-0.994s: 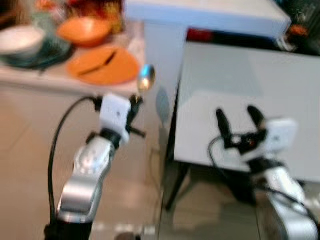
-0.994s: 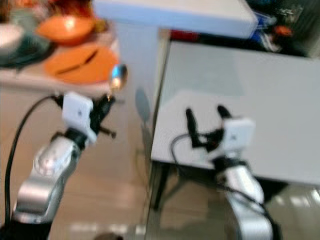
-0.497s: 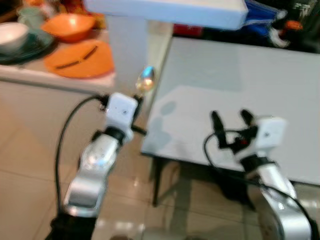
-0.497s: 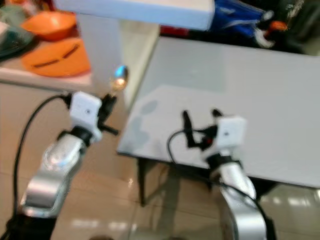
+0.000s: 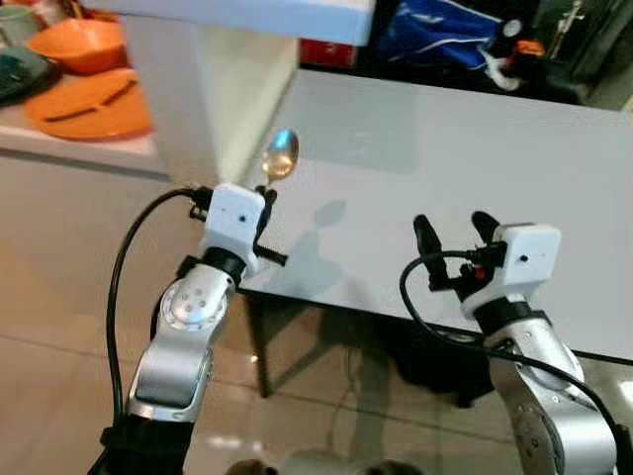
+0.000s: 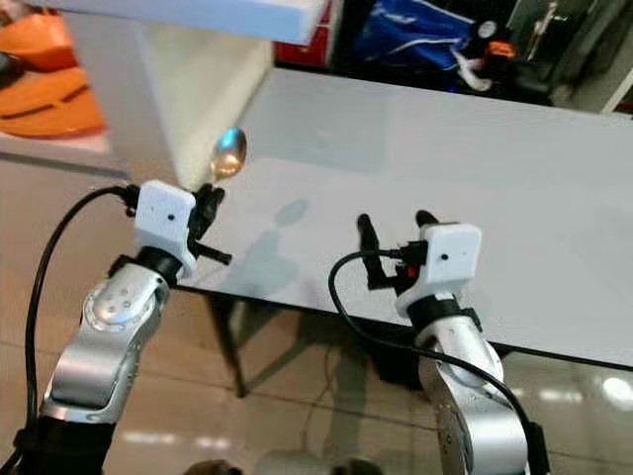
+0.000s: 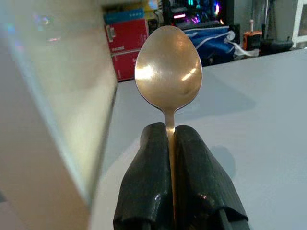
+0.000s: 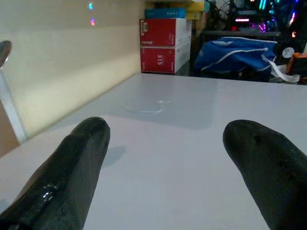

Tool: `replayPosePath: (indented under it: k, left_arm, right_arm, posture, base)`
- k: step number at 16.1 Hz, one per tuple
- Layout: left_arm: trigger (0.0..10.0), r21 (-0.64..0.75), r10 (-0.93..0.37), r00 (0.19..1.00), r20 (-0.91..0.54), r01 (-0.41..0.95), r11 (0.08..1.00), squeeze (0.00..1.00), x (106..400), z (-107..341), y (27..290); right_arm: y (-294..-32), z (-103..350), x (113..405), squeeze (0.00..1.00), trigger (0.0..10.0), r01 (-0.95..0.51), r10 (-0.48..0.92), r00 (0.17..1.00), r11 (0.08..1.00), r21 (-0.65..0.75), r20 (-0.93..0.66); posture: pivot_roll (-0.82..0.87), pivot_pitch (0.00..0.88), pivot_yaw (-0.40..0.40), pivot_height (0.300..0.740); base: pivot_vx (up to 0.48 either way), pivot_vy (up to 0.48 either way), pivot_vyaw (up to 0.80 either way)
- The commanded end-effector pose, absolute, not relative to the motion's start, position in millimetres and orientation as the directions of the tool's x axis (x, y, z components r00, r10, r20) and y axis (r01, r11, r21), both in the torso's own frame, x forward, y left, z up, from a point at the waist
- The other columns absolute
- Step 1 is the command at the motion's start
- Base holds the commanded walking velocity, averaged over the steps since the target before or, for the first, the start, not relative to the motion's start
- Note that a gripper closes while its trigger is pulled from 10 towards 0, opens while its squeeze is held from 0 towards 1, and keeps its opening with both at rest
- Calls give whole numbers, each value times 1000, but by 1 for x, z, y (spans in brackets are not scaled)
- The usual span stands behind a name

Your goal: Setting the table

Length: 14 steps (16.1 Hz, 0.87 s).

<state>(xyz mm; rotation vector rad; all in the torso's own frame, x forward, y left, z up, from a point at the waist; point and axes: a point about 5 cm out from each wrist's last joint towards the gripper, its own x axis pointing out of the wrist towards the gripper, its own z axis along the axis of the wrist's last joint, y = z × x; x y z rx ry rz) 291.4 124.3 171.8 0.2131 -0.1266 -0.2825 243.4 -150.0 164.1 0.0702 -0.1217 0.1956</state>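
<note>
A metal spoon (image 5: pixel 280 155) is held about level with its bowl forward, its handle pinched in my left gripper (image 5: pixel 263 198), which is shut on it at the near left corner of the white table (image 5: pixel 455 148). In the left wrist view the spoon bowl (image 7: pixel 168 74) extends beyond the two closed black fingers (image 7: pixel 144 191). My right gripper (image 5: pixel 455 233) hovers open over the table's near edge, with nothing between its fingers (image 8: pixel 72 163).
An orange plate (image 5: pixel 84 104) and orange bowl (image 5: pixel 79 45) sit on a counter at the far left. A white pillar (image 5: pixel 168 89) stands between counter and table. A blue bag (image 5: pixel 440 30) and red boxes (image 8: pixel 165 45) lie beyond the table's far side.
The camera has swung right, so the counter slid off to the left and the table now lies ahead. Both grippers hold the same pose, the spoon still in the left one.
</note>
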Motion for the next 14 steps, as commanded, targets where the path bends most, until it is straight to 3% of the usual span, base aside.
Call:
replayPosePath:
  k: [1,10,14]
  left_arm:
    - [10000,224,-289,952,98,262,939,0,293,173,120]
    - [10000,234,-269,958,96,241,942,0,297,174,124]
    - [10000,250,-290,953,82,262,932,0,294,171,124]
  right_arm:
    - [-153,166,244,0,10000,-188,181,976,981,51,125]
    - [-152,165,247,0,10000,-184,177,977,981,53,119]
    - [-160,160,247,0,10000,-110,101,990,990,88,97]
  posture:
    - [37,64,-19,740]
    - [35,64,-11,740]
    - [31,58,-3,740]
  base:
    - [0,-480,0]
    - [0,-480,0]
    - [0,-480,0]
